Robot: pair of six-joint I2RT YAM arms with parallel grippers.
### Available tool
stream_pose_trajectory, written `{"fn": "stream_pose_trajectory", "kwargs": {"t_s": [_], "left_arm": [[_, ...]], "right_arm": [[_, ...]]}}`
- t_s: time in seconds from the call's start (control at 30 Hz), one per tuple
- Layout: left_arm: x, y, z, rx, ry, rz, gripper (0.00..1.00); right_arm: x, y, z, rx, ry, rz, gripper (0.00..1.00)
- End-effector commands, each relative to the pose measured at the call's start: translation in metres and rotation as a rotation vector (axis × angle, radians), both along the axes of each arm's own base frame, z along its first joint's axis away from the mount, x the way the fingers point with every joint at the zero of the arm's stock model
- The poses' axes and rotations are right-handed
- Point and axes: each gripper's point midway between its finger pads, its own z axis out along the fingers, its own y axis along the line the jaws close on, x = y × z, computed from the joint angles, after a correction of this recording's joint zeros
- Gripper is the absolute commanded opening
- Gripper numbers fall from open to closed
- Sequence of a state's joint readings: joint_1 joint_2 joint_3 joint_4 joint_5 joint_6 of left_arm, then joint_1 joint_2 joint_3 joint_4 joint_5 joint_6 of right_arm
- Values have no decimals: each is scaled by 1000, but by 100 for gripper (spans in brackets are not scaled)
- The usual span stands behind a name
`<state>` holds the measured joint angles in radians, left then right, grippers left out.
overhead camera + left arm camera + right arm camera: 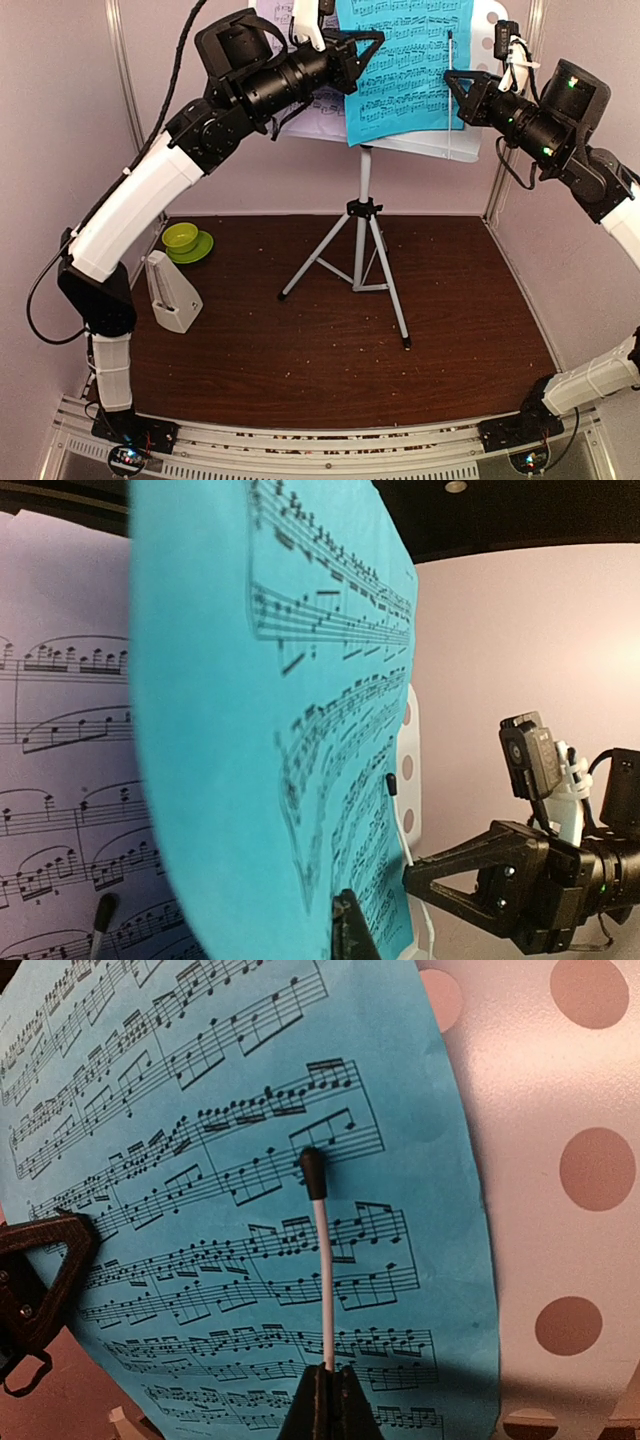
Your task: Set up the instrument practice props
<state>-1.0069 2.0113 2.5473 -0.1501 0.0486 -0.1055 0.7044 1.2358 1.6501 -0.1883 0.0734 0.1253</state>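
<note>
The white perforated music stand (487,16) on its silver tripod (362,250) stands at the back. A cyan sheet-music page (405,60) rests on it, with a lilac page (322,108) partly hidden behind on the left. My left gripper (365,45) is shut on the cyan page's left edge (200,730); one finger (348,930) shows in front of the page and the other is hidden behind it. My right gripper (328,1375) is shut on the stand's thin white page-holder rod (322,1260), which lies over the cyan page. The white metronome (172,292) stands on the table at the left.
A lime-green bowl on a saucer (184,240) sits behind the metronome at the left. Pink walls close in both sides and the back. The tripod legs spread over the middle of the brown table (300,350).
</note>
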Motion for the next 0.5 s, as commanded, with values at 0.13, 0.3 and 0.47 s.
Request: {"fn": "stream_pose_trajectory", "kwargs": {"t_s": [0.13, 0.3, 0.47], "left_arm": [[-9, 5, 26, -34, -184, 17, 8], [-9, -3, 23, -36, -207, -3, 8], [-5, -8, 20, -45, -214, 1, 4]], "right_arm": [[-11, 6, 11, 7, -54, 67, 0], [-10, 10, 10, 11, -53, 83, 0], [-11, 11, 8, 13, -54, 91, 0]]}}
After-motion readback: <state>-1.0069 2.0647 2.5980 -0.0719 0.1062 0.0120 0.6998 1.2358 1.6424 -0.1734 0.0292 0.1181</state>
